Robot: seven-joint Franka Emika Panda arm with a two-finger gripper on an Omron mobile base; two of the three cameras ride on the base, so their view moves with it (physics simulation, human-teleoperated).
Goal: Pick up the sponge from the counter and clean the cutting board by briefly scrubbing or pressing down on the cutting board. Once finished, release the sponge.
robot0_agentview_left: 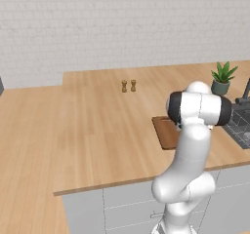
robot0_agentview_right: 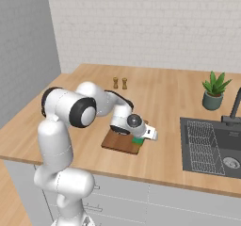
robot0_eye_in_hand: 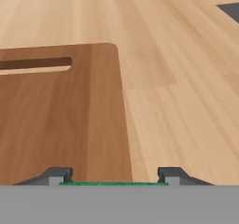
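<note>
Scrubbing stage is judged to be in hand. On the left of the hand view, the cutting board point(robot0_eye_in_hand: 60, 115) is seen as a flat reddish-brown slab with a rounded corner and a slot handle at its far end; its right edge runs under the hand. Between the fingertips point(robot0_eye_in_hand: 58, 175), a thin green strip of the sponge point(robot0_eye_in_hand: 114, 183) is clamped by the gripper point(robot0_eye_in_hand: 114, 176). To the right, pale wood-grain counter point(robot0_eye_in_hand: 186, 101) is exposed. In the right base view the sponge point(robot0_agentview_right: 138, 141) sits at the board's near right corner. For a good scrub, the sponge should be shifted leftward onto the board, pressed flat with light downward force, then let go only once settled.
</note>
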